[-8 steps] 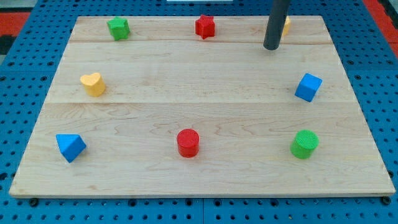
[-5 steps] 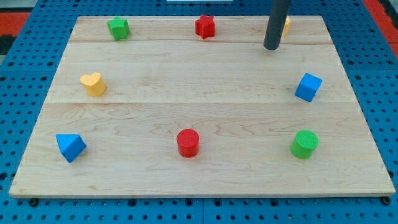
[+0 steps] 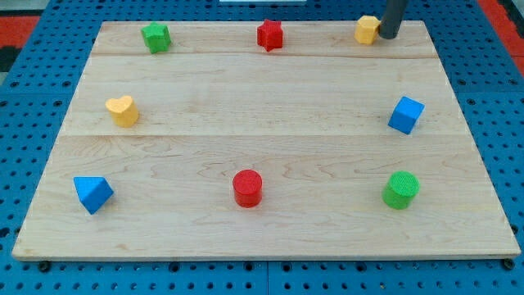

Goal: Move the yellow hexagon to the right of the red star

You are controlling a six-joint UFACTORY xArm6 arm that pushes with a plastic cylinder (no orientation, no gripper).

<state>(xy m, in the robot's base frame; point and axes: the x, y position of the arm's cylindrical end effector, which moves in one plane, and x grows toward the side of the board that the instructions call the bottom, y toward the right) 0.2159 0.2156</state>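
Pale wooden board [image 3: 262, 90] on blue pegboard [image 3: 24, 98]; no jaws, bare rod; my tip [image 3: 387, 36] touching yellow hexagon [image 3: 367, 29], view's right of red star [image 3: 269, 34].

Along the top edge, bare wood runs between the yellow hexagon [image 3: 367, 29] and the red star [image 3: 270, 34]. The tip [image 3: 387, 36] sits against the hexagon's right side. Green block [image 3: 155, 37] stands well left of the star.

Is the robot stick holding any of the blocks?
No, nothing is held. My tip is only a plain rod that can push. It sits right beside the yellow hexagon, on that block's right in the view, at the top of the board.
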